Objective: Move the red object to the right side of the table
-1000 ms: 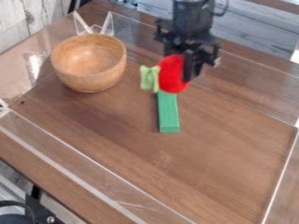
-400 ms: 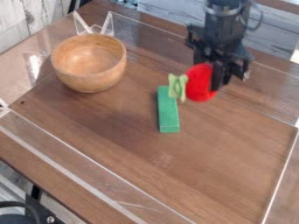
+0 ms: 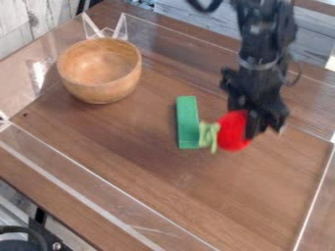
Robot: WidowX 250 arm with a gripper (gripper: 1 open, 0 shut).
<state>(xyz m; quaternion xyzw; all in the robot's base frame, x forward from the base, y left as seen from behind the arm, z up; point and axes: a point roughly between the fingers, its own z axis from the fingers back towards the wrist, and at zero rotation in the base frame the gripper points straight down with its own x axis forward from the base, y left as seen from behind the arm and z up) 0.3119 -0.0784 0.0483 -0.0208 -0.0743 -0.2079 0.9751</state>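
Observation:
The red object point(image 3: 233, 133) is a small round red toy fruit with a green leafy stem sticking out to its left. It hangs just above the dark wood-grain table point(image 3: 144, 167), right of centre. My black gripper point(image 3: 249, 120) comes down from above and is shut on the red object, covering its right side. The fruit's green stem overlaps the right edge of the flat green block point(image 3: 191, 123).
A wooden bowl point(image 3: 100, 71) stands at the back left. The flat green rectangular block lies near the table's middle. Clear acrylic walls point(image 3: 308, 211) edge the tabletop on all sides.
My gripper has carried the red object to the right and toward the front, from over the green block's far end to beside its near end.

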